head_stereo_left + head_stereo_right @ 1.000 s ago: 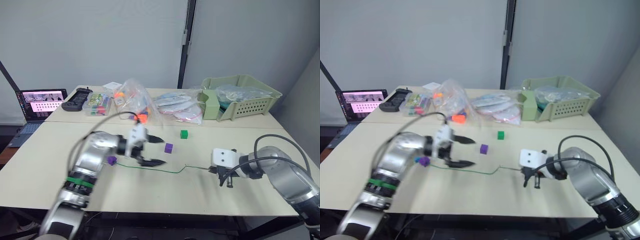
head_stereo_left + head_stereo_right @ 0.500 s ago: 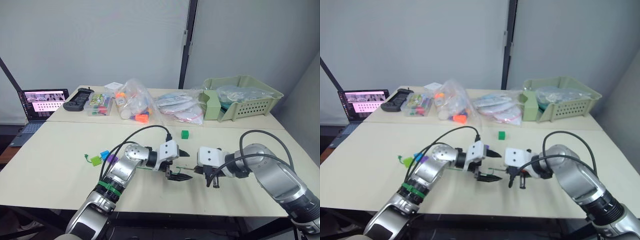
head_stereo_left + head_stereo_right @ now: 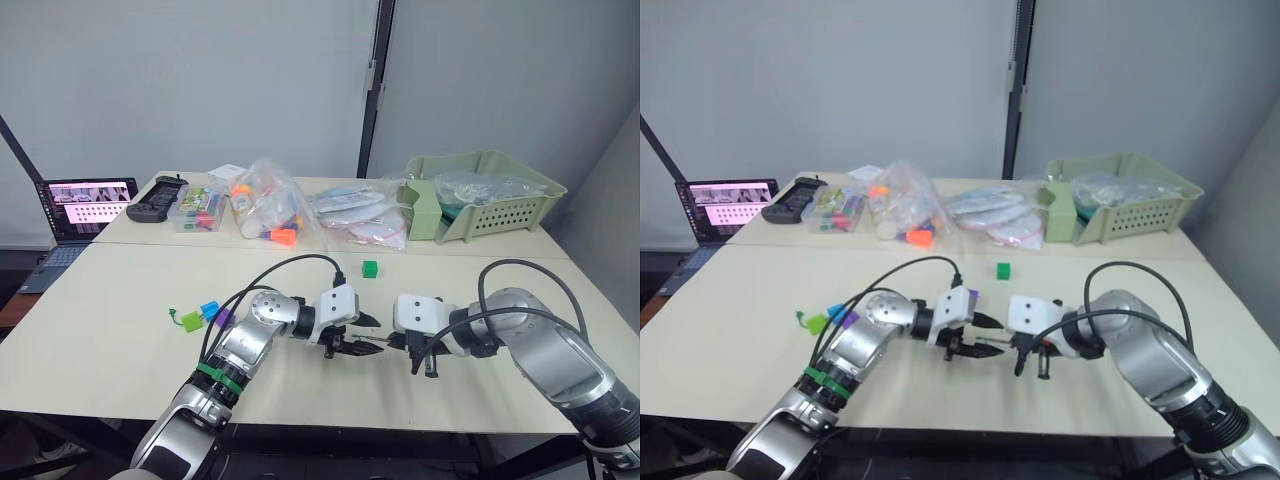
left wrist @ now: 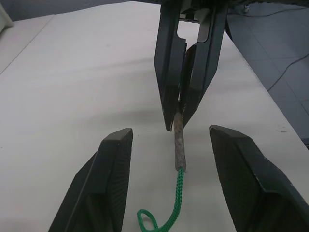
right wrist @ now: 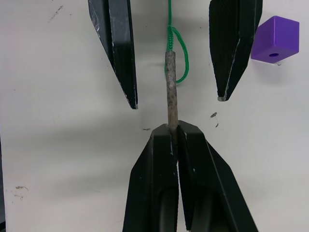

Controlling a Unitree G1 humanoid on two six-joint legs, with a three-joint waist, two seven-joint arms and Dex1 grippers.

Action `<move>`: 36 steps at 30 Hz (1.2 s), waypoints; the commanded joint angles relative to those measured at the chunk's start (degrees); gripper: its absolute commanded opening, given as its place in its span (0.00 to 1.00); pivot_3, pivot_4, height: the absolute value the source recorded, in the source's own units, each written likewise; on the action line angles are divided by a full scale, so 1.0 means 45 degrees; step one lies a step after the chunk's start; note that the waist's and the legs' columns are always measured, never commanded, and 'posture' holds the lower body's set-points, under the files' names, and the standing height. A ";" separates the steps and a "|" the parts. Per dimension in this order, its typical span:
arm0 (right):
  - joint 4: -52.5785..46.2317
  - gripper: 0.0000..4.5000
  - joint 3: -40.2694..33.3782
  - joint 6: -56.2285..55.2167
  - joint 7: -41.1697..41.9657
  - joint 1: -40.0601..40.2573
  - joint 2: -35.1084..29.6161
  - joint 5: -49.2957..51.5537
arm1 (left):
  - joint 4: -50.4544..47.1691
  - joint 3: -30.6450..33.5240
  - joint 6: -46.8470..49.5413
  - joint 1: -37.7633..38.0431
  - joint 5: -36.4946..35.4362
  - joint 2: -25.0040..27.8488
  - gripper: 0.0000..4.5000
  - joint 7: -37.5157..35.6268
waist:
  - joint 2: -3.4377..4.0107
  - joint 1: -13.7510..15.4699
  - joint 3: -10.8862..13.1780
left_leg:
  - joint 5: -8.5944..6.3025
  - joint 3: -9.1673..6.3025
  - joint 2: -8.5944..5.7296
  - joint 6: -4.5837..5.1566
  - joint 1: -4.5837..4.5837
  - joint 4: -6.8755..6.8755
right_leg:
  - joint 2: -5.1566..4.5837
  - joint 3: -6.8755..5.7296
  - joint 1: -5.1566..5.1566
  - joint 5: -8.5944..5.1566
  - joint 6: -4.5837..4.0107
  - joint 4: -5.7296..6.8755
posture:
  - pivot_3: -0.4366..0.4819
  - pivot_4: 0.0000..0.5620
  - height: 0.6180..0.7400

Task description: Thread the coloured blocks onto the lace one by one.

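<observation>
While the right gripper [image 5: 173, 133] pinches the stiff tip of the lace [image 5: 171, 92], left gripper [image 4: 178, 145] wide open around it, purple block [image 5: 276, 38] just beside.

Green lace [image 4: 178, 191], grey tip pinched; purple block [image 5: 276, 39] beside it.

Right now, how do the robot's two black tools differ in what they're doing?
The right tool is shut on the lace, pinching its stiff grey tip; the left tool is open and grips nothing. The right tool touches the tip, while the left tool's fingers stand apart on either side of it. Both point at each other low over the table.
</observation>
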 commanded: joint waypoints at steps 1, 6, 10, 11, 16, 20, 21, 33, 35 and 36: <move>-0.0232 0.00 -0.0195 0.0008 -0.0057 -0.0221 -0.0075 0.0139 | -0.0120 0.0125 -0.0022 -0.0002 -0.0148 0.0120 0.29 -0.0240 | -0.0015 -0.0042 0.0282 | 0.0005 -0.0001 0.0005 -0.0001 0.0025 -0.0025 | 0.0001 -0.0002 0.0030 -0.0007 -0.0001 -0.0048 | 0.48 0.27 0.95; -0.0229 0.00 -0.0189 0.0061 -0.0058 -0.0291 -0.0067 0.0175 | -0.0125 0.0107 -0.0004 0.0021 -0.0125 0.0122 0.00 -0.0303 | 0.0016 -0.0050 0.0348 | -0.0014 -0.0021 0.0004 0.0026 0.0019 -0.0019 | 0.0002 -0.0006 0.0027 -0.0032 -0.0002 -0.0016 | 0.48 0.27 0.95; -0.0285 0.00 -0.0231 0.0114 -0.0075 -0.0289 -0.0070 0.0199 | -0.0081 0.0086 -0.0003 -0.0024 -0.0112 -0.0010 0.00 -0.0232 | 0.0022 -0.0049 0.0376 | -0.0024 -0.0024 0.0002 0.0041 0.0018 -0.0019 | 0.0002 -0.0006 0.0027 -0.0033 -0.0002 -0.0019 | 0.48 0.27 0.95; -0.0298 0.00 -0.0251 0.0139 -0.0075 -0.0292 -0.0071 0.0215 | -0.0068 0.0089 0.0001 -0.0045 -0.0113 -0.0056 0.00 -0.0206 | 0.0022 -0.0050 0.0381 | -0.0024 -0.0023 0.0002 0.0041 0.0018 -0.0019 | 0.0002 -0.0007 0.0027 -0.0033 -0.0002 -0.0021 | 0.48 0.27 0.95; -0.0451 0.00 -0.0431 0.0533 -0.0141 -0.0240 0.0043 0.0442 | -0.0003 0.0125 -0.0037 -0.0102 -0.0106 -0.0161 0.00 -0.0176 | 0.0022 -0.0054 0.0399 | -0.0024 -0.0022 0.0003 0.0041 0.0018 -0.0019 | 0.0002 -0.0007 0.0029 -0.0038 -0.0001 -0.0026 | 0.48 0.27 0.95; -0.0959 0.32 -0.0951 0.1348 -0.0061 -0.0138 0.0014 0.1229 | 0.0113 0.0259 -0.0131 -0.0184 -0.0117 -0.0089 0.00 -0.0194 | 0.0024 -0.0052 0.0408 | -0.0024 -0.0023 0.0003 0.0041 0.0017 -0.0019 | 0.0002 -0.0006 0.0029 -0.0039 -0.0002 -0.0027 | 0.48 0.27 0.95; -0.1063 0.39 -0.1118 0.1466 -0.0080 -0.0060 -0.0079 0.1376 | 0.0139 0.0310 -0.0156 -0.0197 -0.0118 -0.0043 0.00 -0.0194 | 0.0023 -0.0053 0.0413 | -0.0024 -0.0023 0.0003 0.0041 0.0017 -0.0019 | 0.0002 -0.0006 0.0029 -0.0039 -0.0002 -0.0027 | 0.48 0.27 0.95; -0.1087 1.00 -0.6545 0.2014 -0.1980 0.2567 0.0262 0.3607 | -0.0255 0.1264 -0.0029 0.0292 -0.0454 0.1533 0.00 -0.0459 | 0.0016 -0.0088 0.0463 | -0.0025 -0.0026 0.0006 0.0041 0.0022 -0.0041 | 0.0001 -0.0008 0.0031 -0.0045 -0.0005 -0.0038 | 0.48 0.27 0.95; -0.0943 1.00 -0.7346 0.2067 -0.2897 0.2707 0.1226 0.3953 | -0.0425 0.1431 0.0040 0.0466 -0.0511 0.1802 0.00 -0.0463 | 0.0000 -0.0128 0.0473 | -0.0025 -0.0025 0.0008 0.0041 0.0023 -0.0040 | 0.0001 -0.0007 0.0030 -0.0046 -0.0004 -0.0038 | 0.48 0.27 0.95; -0.0840 1.00 -0.7642 0.2016 -0.3349 0.2765 0.1656 0.4016 | -0.0538 0.1535 0.0109 0.0559 -0.0560 0.1924 0.00 -0.0455 | 0.0006 -0.0138 0.0477 | -0.0025 -0.0028 0.0013 0.0041 0.0024 -0.0042 | 0.0004 -0.0010 0.0032 -0.0046 -0.0004 -0.0037 | 0.48 0.27 0.95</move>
